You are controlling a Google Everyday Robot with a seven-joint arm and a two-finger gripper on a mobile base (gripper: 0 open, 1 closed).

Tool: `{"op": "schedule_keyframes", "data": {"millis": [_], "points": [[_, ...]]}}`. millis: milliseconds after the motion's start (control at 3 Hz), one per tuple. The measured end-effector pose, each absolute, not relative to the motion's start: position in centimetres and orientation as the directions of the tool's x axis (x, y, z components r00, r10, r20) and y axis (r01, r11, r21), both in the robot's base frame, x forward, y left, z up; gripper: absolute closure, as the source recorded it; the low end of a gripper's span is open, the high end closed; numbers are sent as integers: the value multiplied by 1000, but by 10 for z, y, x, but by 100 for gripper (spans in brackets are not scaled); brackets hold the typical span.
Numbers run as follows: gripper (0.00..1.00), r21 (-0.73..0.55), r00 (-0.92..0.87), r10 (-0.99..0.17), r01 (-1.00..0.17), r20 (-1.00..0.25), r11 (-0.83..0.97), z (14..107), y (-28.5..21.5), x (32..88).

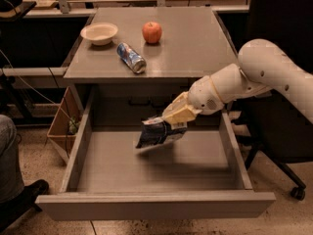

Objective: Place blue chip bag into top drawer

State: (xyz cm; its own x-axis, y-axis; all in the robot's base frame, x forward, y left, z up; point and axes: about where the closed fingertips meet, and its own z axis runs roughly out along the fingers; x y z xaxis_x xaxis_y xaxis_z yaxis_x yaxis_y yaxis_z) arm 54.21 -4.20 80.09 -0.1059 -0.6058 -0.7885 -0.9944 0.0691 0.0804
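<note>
The blue chip bag (157, 132) is a dark navy foil bag with white lettering, hanging tilted over the middle of the open top drawer (154, 207). My gripper (175, 120) is shut on the bag's upper right edge and holds it above the drawer floor, toward the back. The white arm reaches in from the right. The drawer is pulled fully out, a wide shallow grey tray with a plain flat front.
On the grey cabinet top (195, 48) lie a blue-and-silver soda can (130, 58), a white bowl (99, 33) and a red apple (152, 32). A cardboard box (62, 126) stands left of the drawer. A black chair (283, 131) is at right, a person's leg (10, 160) at left.
</note>
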Motion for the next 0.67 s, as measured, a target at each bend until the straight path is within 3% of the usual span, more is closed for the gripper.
{"op": "schedule_keyframes", "data": {"millis": [333, 667], "points": [[100, 68, -88, -578, -996, -811, 56, 788, -28, 556], [76, 85, -92, -570, -996, -816, 39, 763, -33, 552]]}}
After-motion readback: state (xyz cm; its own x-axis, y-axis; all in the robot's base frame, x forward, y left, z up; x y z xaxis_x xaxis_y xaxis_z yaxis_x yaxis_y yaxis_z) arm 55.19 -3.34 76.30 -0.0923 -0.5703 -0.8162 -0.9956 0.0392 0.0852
